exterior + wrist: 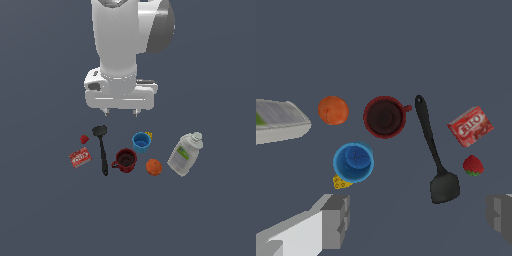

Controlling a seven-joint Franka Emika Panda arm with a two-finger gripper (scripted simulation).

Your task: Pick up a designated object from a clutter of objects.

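The end effector [120, 113] hangs above the far side of the clutter with its two fingers spread wide and nothing between them; in the wrist view each finger [336, 220] sits at an opposite edge of the picture. Below it, on the dark worktop [45, 210], the orange ball [154, 167] lies untouched, between the dark red mug [125, 160] on the exterior view's left and the white bottle [185, 154] lying tilted on the exterior view's right. The blue cup [141, 142] stands just beyond the ball. A black spatula [103, 150] stretches beside the mug, and further to the exterior view's left are a tiny strawberry [84, 139] and a red box [80, 158].
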